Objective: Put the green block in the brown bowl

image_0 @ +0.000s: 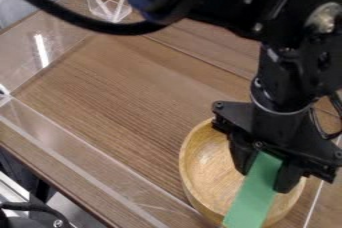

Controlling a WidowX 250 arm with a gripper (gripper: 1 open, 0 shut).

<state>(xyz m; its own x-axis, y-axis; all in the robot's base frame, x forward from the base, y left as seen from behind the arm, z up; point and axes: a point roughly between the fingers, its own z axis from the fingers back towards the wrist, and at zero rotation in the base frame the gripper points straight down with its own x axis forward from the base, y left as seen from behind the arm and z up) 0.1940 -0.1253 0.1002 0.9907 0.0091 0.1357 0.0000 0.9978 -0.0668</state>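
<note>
The table (107,82) is a wood-grain surface enclosed by clear plastic walls (54,122). The brown bowl (203,167) sits at the table's near right corner. The gripper (271,162) points down over the bowl interior, its black fingers (246,156) clamped on the upper end of the green block (258,198). The block hangs tilted from between the fingers, its lower end extending across the bowl's near rim.
</note>
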